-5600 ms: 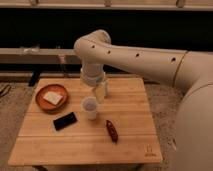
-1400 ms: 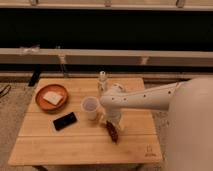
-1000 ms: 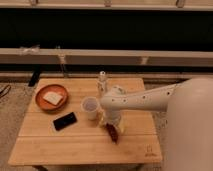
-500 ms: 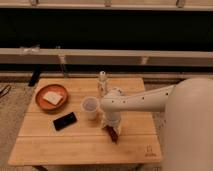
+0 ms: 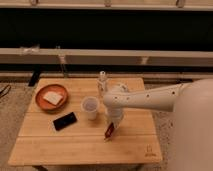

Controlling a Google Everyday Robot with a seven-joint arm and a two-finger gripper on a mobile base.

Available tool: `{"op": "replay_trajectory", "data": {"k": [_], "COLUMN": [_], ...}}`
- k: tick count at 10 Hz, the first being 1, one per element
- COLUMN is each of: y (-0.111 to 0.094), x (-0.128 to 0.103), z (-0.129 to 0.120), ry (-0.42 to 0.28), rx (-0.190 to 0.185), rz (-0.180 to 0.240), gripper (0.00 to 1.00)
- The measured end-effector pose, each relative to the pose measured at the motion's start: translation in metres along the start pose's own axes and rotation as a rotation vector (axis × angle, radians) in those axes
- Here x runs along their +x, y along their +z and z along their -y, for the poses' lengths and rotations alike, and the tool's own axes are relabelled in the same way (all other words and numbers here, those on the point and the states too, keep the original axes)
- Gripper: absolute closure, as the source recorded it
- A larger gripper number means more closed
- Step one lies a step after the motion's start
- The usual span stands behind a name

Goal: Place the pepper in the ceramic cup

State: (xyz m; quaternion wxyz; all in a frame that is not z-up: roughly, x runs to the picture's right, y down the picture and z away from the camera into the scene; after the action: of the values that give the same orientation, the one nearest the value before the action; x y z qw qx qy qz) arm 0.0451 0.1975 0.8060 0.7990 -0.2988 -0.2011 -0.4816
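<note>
The dark-red pepper (image 5: 109, 131) is held tilted in my gripper just above the wooden table (image 5: 55, 142) a little right of the middle, near the front. My gripper (image 5: 113, 122) reaches straight down onto the pepper's upper end from the white arm that comes in from the right. The white ceramic cup (image 5: 90, 107) stands upright on the table just left of the gripper and behind the pepper, its pale inside showing nothing in it.
A flat black phone (image 5: 65, 121) lies left of the cup. An orange-brown plate (image 5: 50, 97) with a pale piece of food sits at the back left. A slim clear bottle (image 5: 102, 82) stands behind the cup, close to the arm.
The arm swung down from above the cup to the pepper. Over the last second the gripper has closed on it and begun to lift it. The pepper has turned and moved with the gripper; the cup has stayed put.
</note>
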Motion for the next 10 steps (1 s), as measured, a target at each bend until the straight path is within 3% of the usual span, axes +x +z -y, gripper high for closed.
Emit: {"op": "replay_trajectory", "data": {"k": [6,10], "y": [-0.093,-0.160], "x": [0.013,0.026], "z": [0.013,0.033], "ry": [0.008,0.005], "rx": [0.081,0.148], "rz": [-0.117,-0.220], "gripper": [1.00,1.00]}}
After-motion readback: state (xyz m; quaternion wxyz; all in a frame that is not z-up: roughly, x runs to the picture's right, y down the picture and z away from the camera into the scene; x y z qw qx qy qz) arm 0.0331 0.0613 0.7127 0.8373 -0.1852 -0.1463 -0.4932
